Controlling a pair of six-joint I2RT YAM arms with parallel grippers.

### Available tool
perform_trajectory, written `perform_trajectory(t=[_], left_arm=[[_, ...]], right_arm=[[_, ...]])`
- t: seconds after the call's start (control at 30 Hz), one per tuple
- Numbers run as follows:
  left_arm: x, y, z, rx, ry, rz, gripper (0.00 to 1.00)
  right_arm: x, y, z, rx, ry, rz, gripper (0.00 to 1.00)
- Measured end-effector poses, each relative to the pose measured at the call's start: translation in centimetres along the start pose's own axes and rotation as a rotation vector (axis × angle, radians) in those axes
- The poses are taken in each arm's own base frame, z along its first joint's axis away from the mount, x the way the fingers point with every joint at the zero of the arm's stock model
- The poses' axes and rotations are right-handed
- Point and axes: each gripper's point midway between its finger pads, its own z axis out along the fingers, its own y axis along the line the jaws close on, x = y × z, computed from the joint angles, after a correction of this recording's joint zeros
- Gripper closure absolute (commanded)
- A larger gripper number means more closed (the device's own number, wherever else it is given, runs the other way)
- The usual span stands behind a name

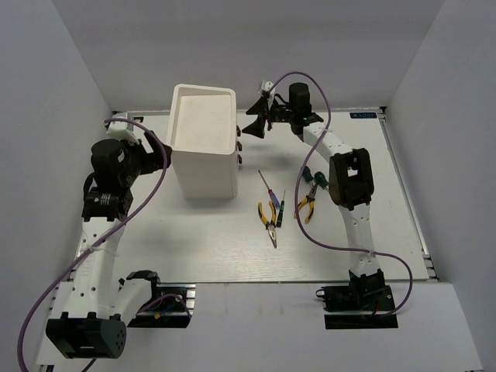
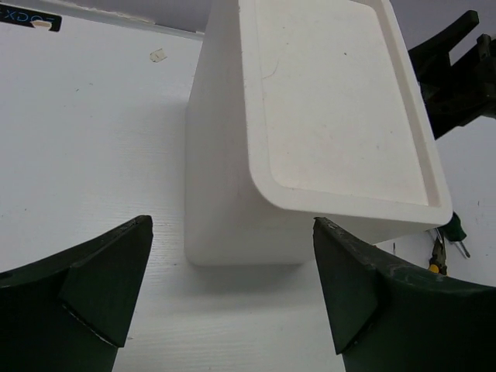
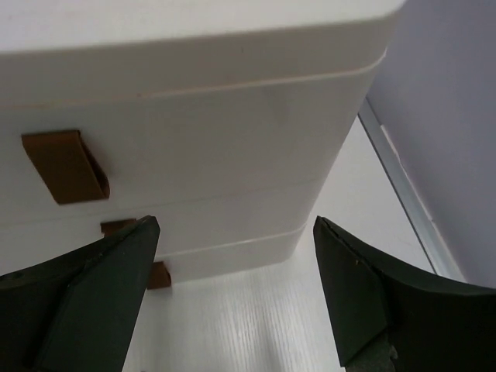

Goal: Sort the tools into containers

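Observation:
The tall white box [image 1: 203, 143] stands at the back middle of the table, its recessed top empty. Three small brown knobs [image 1: 240, 147] are on its right side and show close in the right wrist view [image 3: 66, 165]. My right gripper [image 1: 249, 125] is open and empty, facing that side near the box's far corner [image 3: 232, 294]. My left gripper [image 1: 161, 155] is open and empty beside the box's left side [image 2: 232, 287]. Two yellow-handled pliers [image 1: 269, 217] [image 1: 307, 205], a purple screwdriver [image 1: 266, 184] and green screwdrivers [image 1: 280, 209] [image 1: 312, 177] lie on the table right of the box.
The table [image 1: 209, 248] is walled by white panels at the back and both sides. The right arm [image 1: 353, 182] reaches around the tools. A metal rail [image 3: 403, 186] runs along the table edge near the box.

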Motion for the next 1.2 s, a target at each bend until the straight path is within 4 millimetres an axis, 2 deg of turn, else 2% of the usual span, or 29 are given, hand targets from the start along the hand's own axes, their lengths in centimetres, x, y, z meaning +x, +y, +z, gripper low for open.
perform_trajectory(t=[0.2,0.3,0.47,0.8,1.0,1.2], left_arm=[[-0.1,-0.4,1.8,0.027,0.009,-0.021,0.06],[0.3,-0.4,2.8,0.034,0.027,-0.036,0.06],[0.4,-0.6,4.1,0.053,0.031,-0.051,0.06],[-1.0,-1.1,7.5,0.094,0.017,-0.051,0.06],[-1.4,-1.5,8.1,0.116,0.013,-0.051,0.07],[-1.6,-1.7,8.2,0.124,0.004,-0.055,0.07]], right_arm=[[-1.6,0.8,1.3,-0.027,-0.051,-0.006,0.21],[-1.2,1.7,1.4,-0.07,-0.067,0.004,0.24],[-0.1,3.1,1.1,-0.137,-0.067,0.041,0.29],[-0.4,3.6,-0.4,-0.206,-0.093,0.036,0.3],[-0.9,4.1,-0.5,-0.237,-0.103,0.045,0.3],[-1.4,5.0,0.3,-0.262,-0.11,0.05,0.3]])
